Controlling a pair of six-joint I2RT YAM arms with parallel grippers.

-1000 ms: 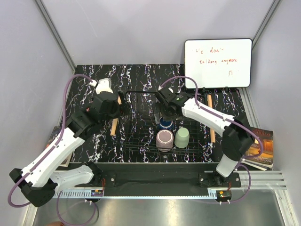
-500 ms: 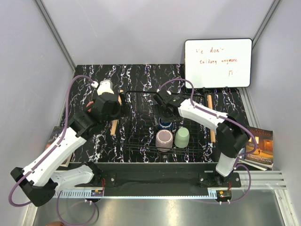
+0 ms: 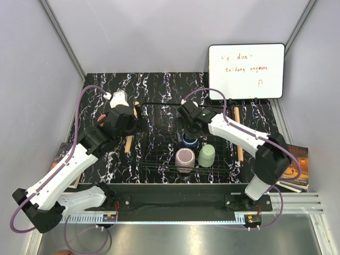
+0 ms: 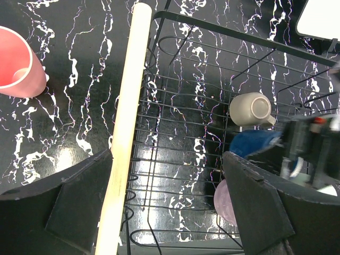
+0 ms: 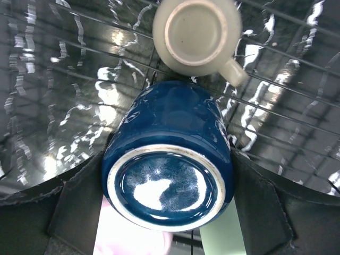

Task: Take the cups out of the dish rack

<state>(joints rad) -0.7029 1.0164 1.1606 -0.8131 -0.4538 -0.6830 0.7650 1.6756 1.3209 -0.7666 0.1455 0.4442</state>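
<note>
The dish rack sits mid-table. In it are the dark blue cup, the mauve cup and the mint green cup. My right gripper is shut on the dark blue cup, one finger on each side, with the cup's base toward the wrist camera. The beige cup lies in the rack just beyond it. My left gripper is open and empty above the rack's left wooden bar. The pink cup stands on the table left of the rack.
A whiteboard leans at the back right. Books lie off the table at the right and at the left. The rack's right wooden bar runs under my right arm. Grey walls enclose three sides.
My right gripper has shifted slightly right and nearer, and the dark blue cup has moved with it. The left arm has barely moved.
</note>
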